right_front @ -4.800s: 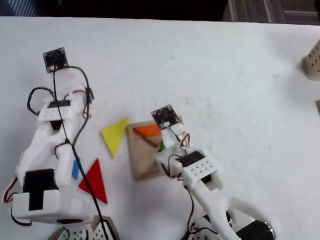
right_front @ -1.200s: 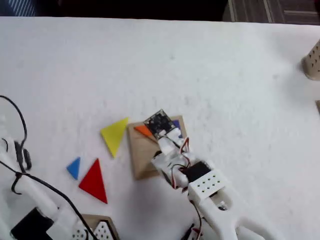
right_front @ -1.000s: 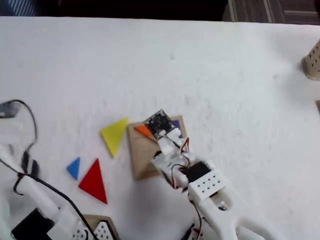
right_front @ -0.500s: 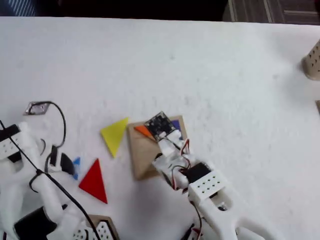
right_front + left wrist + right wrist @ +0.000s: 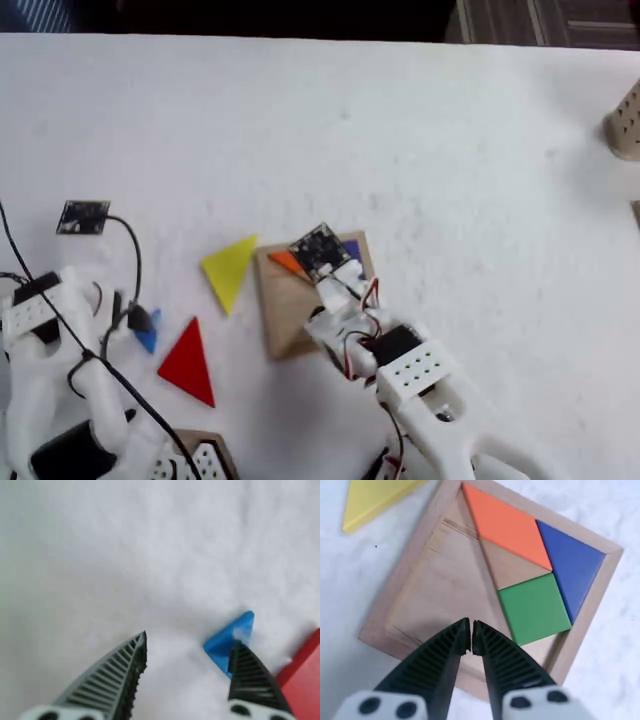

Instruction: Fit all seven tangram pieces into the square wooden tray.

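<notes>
We see a white surface point(image 5: 450, 150) carrying everything. The right arm point(image 5: 400, 360) reaches over the square wooden tray point(image 5: 445, 585), which lies near the surface's middle. The right jaws hang above the tray's bare floor, pressed together with nothing between them. The left arm point(image 5: 50, 340) stands at the near left.

A yellow triangle point(image 5: 230, 268) lies on the surface just beside the tray's rim, outside it. A red triangle point(image 5: 187, 362) lies farther off, between the tray and the left arm.

Inside the tray, three pieces crowd one side. A dark blue triangle point(image 5: 572, 567) sits along the rim, with an orange piece point(image 5: 507, 525) and a green square point(image 5: 535, 607) both touching it.

A small blue triangle point(image 5: 227, 637) lies just beside the red one. The left jaws are spread wide, one tip over this piece's edge; we cannot tell whether it touches.
</notes>
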`<action>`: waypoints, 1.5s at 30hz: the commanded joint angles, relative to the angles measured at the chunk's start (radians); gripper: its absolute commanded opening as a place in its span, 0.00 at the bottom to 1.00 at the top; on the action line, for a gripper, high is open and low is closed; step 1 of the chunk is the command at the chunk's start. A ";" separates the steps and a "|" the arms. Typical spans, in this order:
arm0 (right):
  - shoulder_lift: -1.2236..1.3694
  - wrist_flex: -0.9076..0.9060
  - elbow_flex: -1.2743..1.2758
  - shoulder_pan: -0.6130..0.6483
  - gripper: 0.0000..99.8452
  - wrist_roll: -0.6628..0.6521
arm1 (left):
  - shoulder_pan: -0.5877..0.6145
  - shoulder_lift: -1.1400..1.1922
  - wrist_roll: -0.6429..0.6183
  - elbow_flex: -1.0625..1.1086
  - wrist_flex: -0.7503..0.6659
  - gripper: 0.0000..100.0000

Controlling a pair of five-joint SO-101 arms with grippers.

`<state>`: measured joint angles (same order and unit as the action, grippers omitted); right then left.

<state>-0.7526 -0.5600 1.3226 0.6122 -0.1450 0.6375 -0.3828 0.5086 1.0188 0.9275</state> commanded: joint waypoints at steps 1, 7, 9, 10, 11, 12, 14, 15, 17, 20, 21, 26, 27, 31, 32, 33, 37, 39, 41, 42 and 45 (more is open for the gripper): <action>-0.033 -0.001 -0.005 -0.007 0.02 -0.017 | -0.054 -0.002 0.012 0.014 0.009 0.24; -0.033 -0.001 -0.005 -0.007 0.02 -0.017 | -0.067 -0.010 0.011 0.008 0.032 0.30; -0.033 -0.001 -0.005 -0.007 0.02 -0.017 | -0.067 -0.010 0.009 0.008 0.021 0.29; -0.033 -0.001 -0.005 -0.007 0.02 -0.017 | -0.067 -0.010 0.006 0.008 0.023 0.29; -0.033 -0.001 -0.005 -0.007 0.02 -0.017 | -0.067 -0.010 0.005 0.009 0.028 0.29; -0.033 -0.001 -0.005 -0.007 0.02 -0.017 | -0.067 -0.010 0.003 0.014 0.028 0.29; -0.033 -0.001 -0.005 -0.007 0.02 -0.017 | -0.065 -0.010 0.002 0.014 0.038 0.29; -0.033 -0.001 -0.005 -0.007 0.02 -0.017 | -0.065 -0.010 0.002 0.014 0.051 0.29; -0.033 -0.001 -0.005 -0.007 0.02 -0.017 | -0.065 -0.005 0.002 0.014 0.057 0.29; -0.033 -0.001 -0.005 -0.007 0.02 -0.017 | -0.068 -0.004 0.002 0.026 0.054 0.29; -0.033 -0.001 -0.005 -0.008 0.02 -0.017 | -0.077 -0.004 0.002 0.037 0.051 0.28; -0.033 -0.001 -0.005 -0.008 0.02 -0.017 | -0.159 -0.010 0.002 0.052 0.049 0.12; -0.033 -0.001 -0.005 -0.008 0.02 -0.017 | -0.174 -0.010 0.002 0.052 0.049 0.11; -0.033 -0.001 -0.005 -0.008 0.02 -0.017 | -0.197 -0.008 -0.009 0.051 0.043 0.11; -0.031 -0.001 -0.005 -0.008 0.02 -0.017 | -0.197 -0.008 -0.031 0.051 0.043 0.11; -0.031 -0.001 -0.005 -0.008 0.02 -0.017 | -0.197 -0.008 -0.051 0.051 0.043 0.12; -0.030 -0.001 -0.005 -0.008 0.02 -0.017 | -0.197 -0.008 -0.081 0.041 0.041 0.12; -0.030 -0.001 -0.005 -0.008 0.02 -0.017 | -0.197 -0.010 -0.083 0.038 0.041 0.12; -0.028 -0.001 -0.005 -0.008 0.02 -0.017 | -0.194 -0.010 -0.120 0.038 0.037 0.12; -0.028 -0.001 -0.005 -0.008 0.02 -0.017 | -0.193 -0.010 -0.157 0.038 0.020 0.12; -0.027 -0.001 -0.005 -0.008 0.02 -0.017 | -0.191 -0.012 -0.299 0.037 -0.020 0.12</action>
<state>-0.7526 -0.5600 1.3226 0.6122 -0.1450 0.4641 -0.3690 0.3675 1.0725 0.9628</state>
